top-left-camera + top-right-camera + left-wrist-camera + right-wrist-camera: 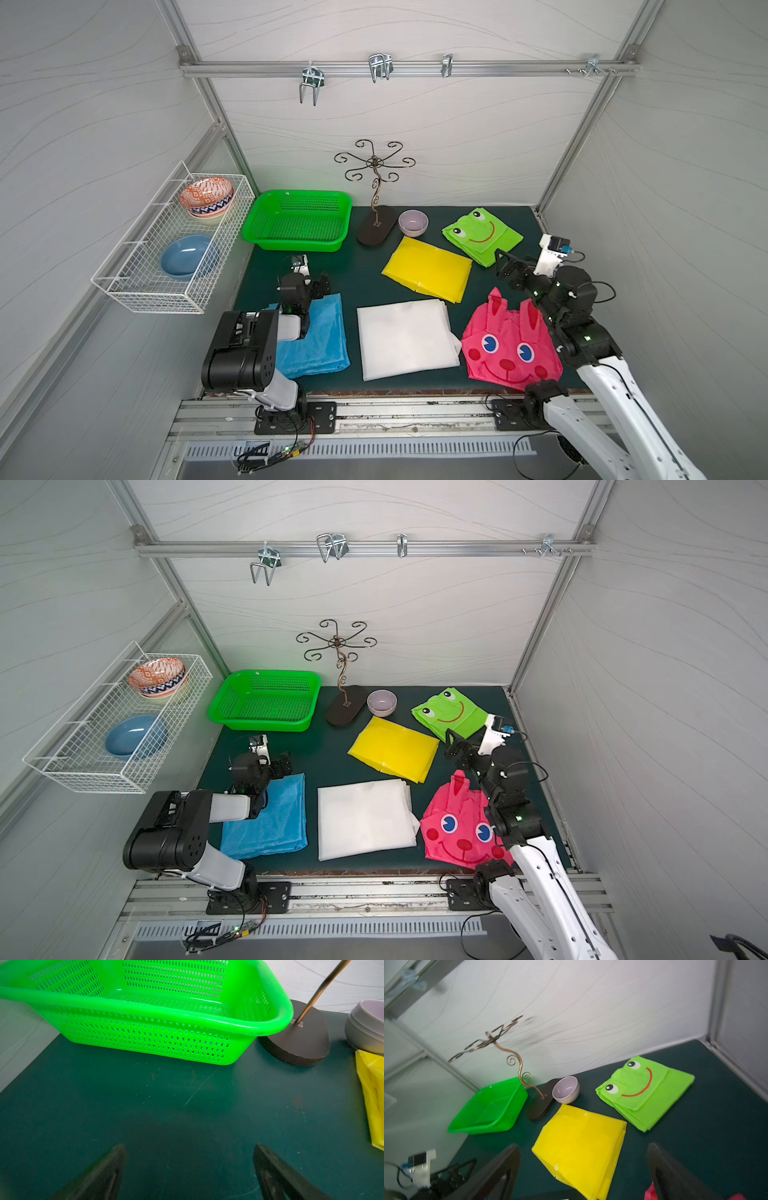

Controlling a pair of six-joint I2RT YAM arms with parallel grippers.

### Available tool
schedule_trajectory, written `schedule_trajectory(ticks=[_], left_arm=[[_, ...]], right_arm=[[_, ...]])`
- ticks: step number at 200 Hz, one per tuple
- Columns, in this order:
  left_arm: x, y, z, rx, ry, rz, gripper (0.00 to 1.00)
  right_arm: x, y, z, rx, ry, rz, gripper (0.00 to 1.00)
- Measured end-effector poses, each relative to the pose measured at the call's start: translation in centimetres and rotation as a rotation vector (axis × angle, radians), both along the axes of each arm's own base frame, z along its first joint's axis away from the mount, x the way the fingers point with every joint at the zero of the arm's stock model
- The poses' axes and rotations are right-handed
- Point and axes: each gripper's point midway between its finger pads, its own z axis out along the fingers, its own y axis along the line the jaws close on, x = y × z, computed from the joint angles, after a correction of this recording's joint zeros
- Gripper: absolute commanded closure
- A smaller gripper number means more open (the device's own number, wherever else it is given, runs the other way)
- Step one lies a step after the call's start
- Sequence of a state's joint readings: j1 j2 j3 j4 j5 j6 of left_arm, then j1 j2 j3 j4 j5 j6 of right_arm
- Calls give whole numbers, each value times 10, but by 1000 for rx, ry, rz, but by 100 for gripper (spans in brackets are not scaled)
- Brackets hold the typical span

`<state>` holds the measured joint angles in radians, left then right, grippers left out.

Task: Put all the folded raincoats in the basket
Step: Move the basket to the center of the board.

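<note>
No raincoat was yet in a grip, and the bright green perforated plastic basket [259, 216] stood empty at the rear left corner of the dark green bench [365, 282], so the task appeared to be at its opening reach. Five folded plastic raincoats lay flat:

- a blue raincoat [328, 340] at the front left corner
- a white raincoat [405, 338] by the front edge
- a pink rabbit-faced raincoat [505, 332] at the front right corner
- a yellow raincoat [428, 268] mid-bench
- a green frog-faced raincoat [486, 239] toward the rear right corner

Which one was meant could not be told.

The left gripper [189, 1147], jaws spread wide and empty, hung low over bare bench between the blue raincoat and the basket, its forearm crossing the blue raincoat. The right gripper [583, 1147], likewise spread and empty, hovered in front of the frog-faced raincoat, its arm stretched above the pink one.

The next move would probably call for descending onto one raincoat's edge and pinching all its layers so that the fold held.
</note>
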<state>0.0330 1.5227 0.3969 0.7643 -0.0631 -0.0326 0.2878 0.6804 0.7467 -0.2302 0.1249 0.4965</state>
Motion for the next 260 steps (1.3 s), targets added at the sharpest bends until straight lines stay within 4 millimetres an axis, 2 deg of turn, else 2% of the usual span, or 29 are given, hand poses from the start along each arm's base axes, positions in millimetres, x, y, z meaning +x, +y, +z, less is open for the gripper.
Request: schedule_trajectory(ticks=[14, 24, 40, 58, 85, 103, 123, 167, 198, 245, 260], left_arm=[[-4, -6, 11, 43, 12, 9, 0], [-3, -19, 30, 76, -9, -4, 0], [1, -47, 72, 100, -80, -32, 0], [5, -68, 116, 72, -138, -41, 0], [24, -73, 163, -40, -139, 23, 0], [41, -72, 177, -132, -109, 92, 0], [59, -77, 169, -143, -35, 84, 0], [83, -98, 110, -12, 223, -55, 0], [105, -106, 81, 95, 368, -124, 0], [139, -104, 50, 200, 532, -205, 1], [143, -100, 42, 207, 577, -217, 3]], right_arm=[[-9, 1, -18, 32, 85, 1, 1], [-14, 6, -31, 31, 141, 23, 1], [-20, 20, -51, 2, 223, 78, 1], [-25, 37, -68, -51, 290, 145, 1], [-29, 64, -85, -114, 356, 262, 2], [-34, 79, -93, -127, 381, 331, 3], [-37, 90, -94, -118, 384, 382, 3], [-39, 95, -93, -122, 377, 416, 3], [-41, 100, -98, -124, 395, 445, 3], [-42, 110, -105, -121, 435, 488, 4], [-41, 113, -102, -119, 433, 498, 4]])
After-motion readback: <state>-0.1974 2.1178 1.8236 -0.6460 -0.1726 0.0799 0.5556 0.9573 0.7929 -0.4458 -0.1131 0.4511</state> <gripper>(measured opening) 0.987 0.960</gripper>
